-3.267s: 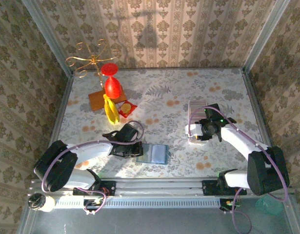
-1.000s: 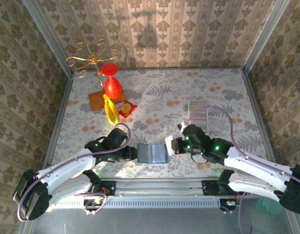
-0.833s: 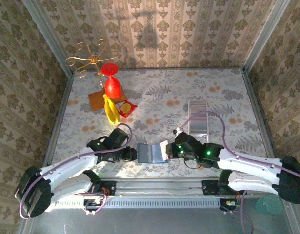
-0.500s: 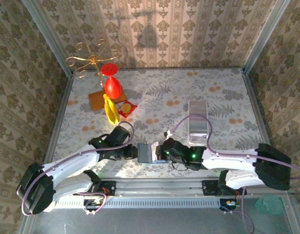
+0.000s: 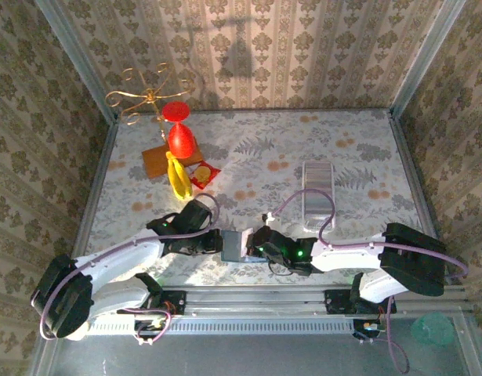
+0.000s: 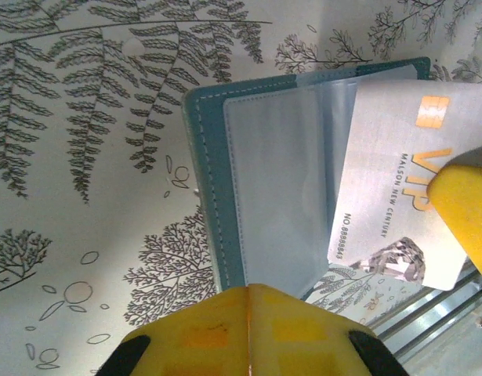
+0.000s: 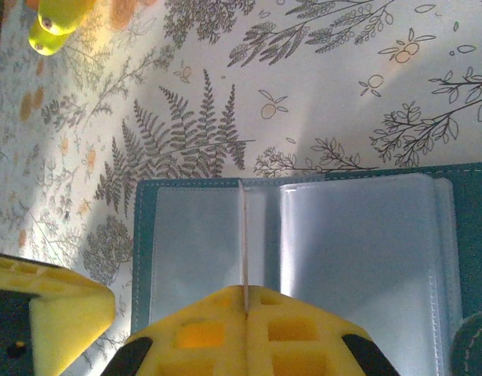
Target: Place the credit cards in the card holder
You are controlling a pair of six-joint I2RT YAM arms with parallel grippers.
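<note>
Silver VIP card (image 6: 385, 196) is clamped in the right claw (image 7: 246, 294) over the open dark-teal card holder (image 6: 213, 196), left claw (image 6: 248, 294) pinched together.

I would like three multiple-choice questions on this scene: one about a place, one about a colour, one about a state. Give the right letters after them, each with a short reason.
1. Where does the card holder lie?
A. at the far edge
B. near the front edge, between the left end effector and the right end effector
C. in the far left corner

2. Its cover is:
A. red
B. yellow
C. dark teal

3. The card holder is:
A. lying open
B. folded shut
C. standing upright

Answers:
1 B, the top view shows it low down between the two.
2 C, a teal stitched border surrounds the clear sleeves.
3 A, the sleeves face up side by side.
</note>
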